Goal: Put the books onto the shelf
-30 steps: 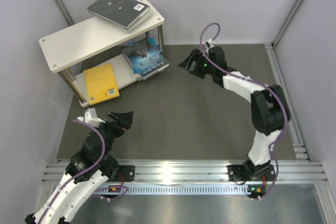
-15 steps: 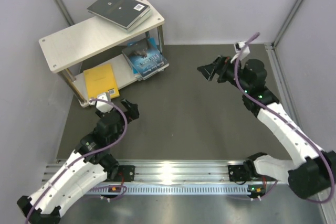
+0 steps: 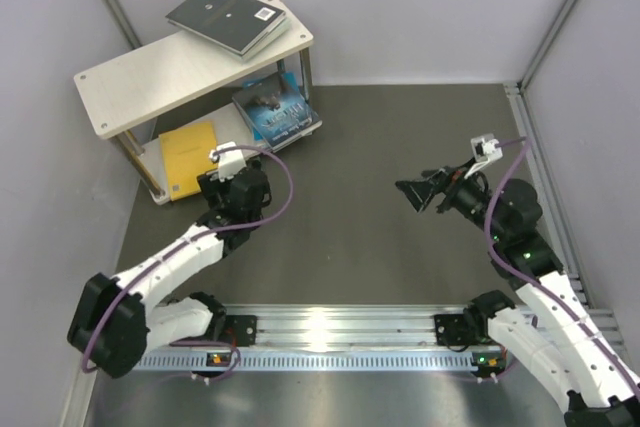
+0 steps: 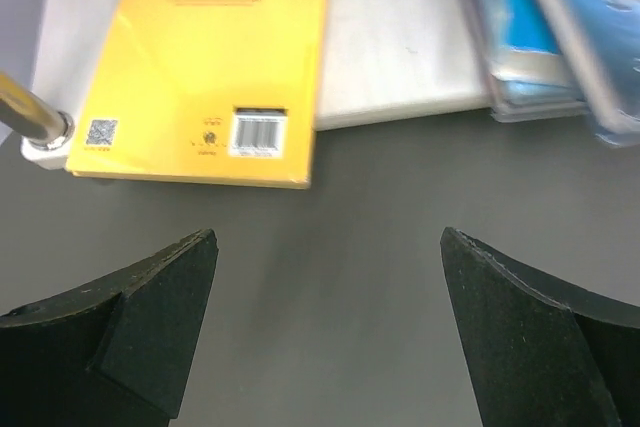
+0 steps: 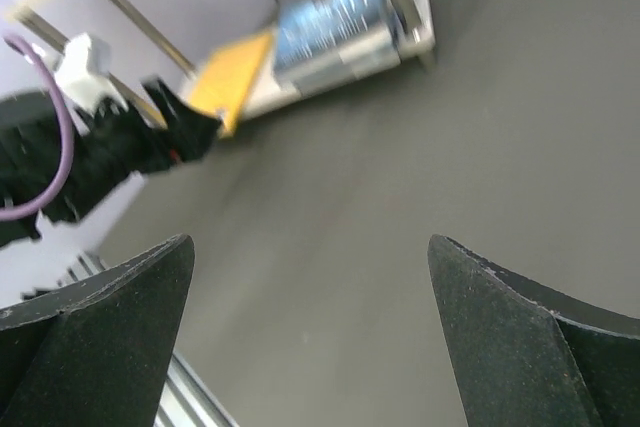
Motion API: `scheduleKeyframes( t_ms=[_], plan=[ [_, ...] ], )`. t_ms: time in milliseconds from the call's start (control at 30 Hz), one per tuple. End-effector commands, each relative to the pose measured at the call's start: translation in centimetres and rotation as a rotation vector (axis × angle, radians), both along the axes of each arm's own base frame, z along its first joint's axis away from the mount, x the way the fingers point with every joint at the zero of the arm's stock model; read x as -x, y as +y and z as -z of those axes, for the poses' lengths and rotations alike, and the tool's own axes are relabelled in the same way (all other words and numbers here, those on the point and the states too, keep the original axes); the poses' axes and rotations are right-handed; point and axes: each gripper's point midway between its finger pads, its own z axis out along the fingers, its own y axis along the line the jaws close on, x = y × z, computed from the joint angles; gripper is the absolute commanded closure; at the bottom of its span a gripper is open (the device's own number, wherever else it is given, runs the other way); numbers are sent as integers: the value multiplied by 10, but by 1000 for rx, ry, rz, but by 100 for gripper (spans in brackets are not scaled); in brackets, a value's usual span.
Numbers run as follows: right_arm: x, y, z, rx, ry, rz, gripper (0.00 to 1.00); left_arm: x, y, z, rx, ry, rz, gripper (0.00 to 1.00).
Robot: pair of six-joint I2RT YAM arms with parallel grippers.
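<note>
Bearing shelf (image 3: 150, 77), dark table (image 3: 380, 237), pale walls (image 3: 450, 7)

Dark books (image 3: 225, 15) atop shelf (image 3: 150, 77), yellow book (image 3: 186, 154), blue stack (image 3: 279, 113) below

Dark mat (image 3: 370, 217) wide open at centre, shelf (image 3: 190, 62) lower tier (image 4: 400, 37) bare between yellow book (image 4: 210, 57) and blue stack (image 4: 540, 37), both overhanging its front edge, metal post (image 4: 35, 119) at its near left corner, top board (image 3: 120, 82) roofing it, dark books (image 3: 225, 15) on top

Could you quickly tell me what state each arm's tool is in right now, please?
Left tool: open, holding nothing.
Right tool: open, holding nothing.
</note>
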Motion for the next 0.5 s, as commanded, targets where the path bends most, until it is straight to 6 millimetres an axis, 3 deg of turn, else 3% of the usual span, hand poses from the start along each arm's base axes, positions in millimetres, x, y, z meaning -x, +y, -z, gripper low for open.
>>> scheduleKeyframes(
  t_ms=[0,67,100,133,200,233,300,400,467],
  plan=[
    [12,1,33,64,58,-36,0,-23,27,-3,-25,-142,-132,1],
    [17,0,40,68,65,-40,0,-31,47,27,-51,-93,-199,1],
    [18,-1,40,64,63,-37,0,-45,58,21,-51,-110,-231,1],
    [20,0,40,63,59,-41,0,-47,59,39,-56,-38,-251,1],
    [21,-1,39,52,53,-31,0,-59,63,40,-142,-8,-234,1],
    [21,0,40,50,55,-33,0,-73,61,29,-144,-80,-211,1],
    [21,2,41,57,52,-35,0,-85,61,40,-209,-25,-135,1],
    [19,2,41,89,44,-32,0,-92,79,77,-300,88,-183,1],
    [20,4,42,100,42,-39,0,-98,80,84,-283,50,-131,1]
  ],
)
